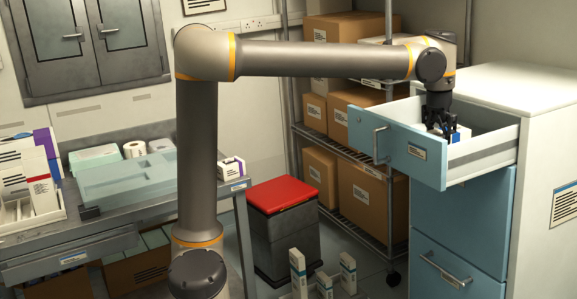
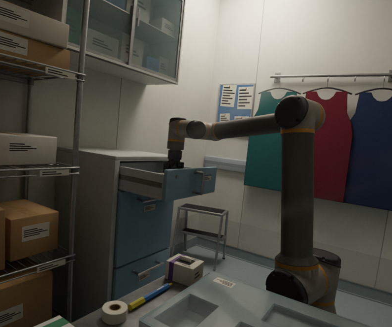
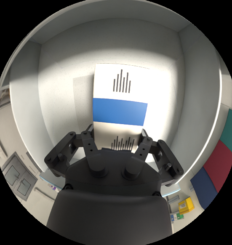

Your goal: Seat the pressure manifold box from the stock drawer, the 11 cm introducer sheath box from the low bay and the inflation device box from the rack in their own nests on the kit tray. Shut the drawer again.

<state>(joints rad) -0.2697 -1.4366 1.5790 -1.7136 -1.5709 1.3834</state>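
My gripper (image 3: pixel 117 134) (image 1: pixel 442 128) is down inside the open top drawer (image 1: pixel 423 140) (image 2: pixel 168 178) of the cabinet. Its two fingers are closed on the long sides of the pressure manifold box (image 3: pixel 120 105) (image 1: pixel 454 134). The box is white with a blue band and lies flat on the drawer floor. The kit tray (image 1: pixel 125 178) (image 2: pixel 245 310), pale green with empty nests, sits on the steel table to the left. Several tall white boxes (image 1: pixel 318 277) stand in the low bay on the floor. The rack boxes (image 1: pixel 28 172) stand at the table's far left.
The drawer walls (image 3: pixel 27 109) close around the box on all sides. The blue drawer front (image 1: pixel 397 148) sticks out into the aisle. A wire shelf with cartons (image 1: pixel 347 111) stands behind it. A red-lidded bin (image 1: pixel 282 224) sits below. A small purple-striped box (image 1: pixel 231 168) lies on the table corner.
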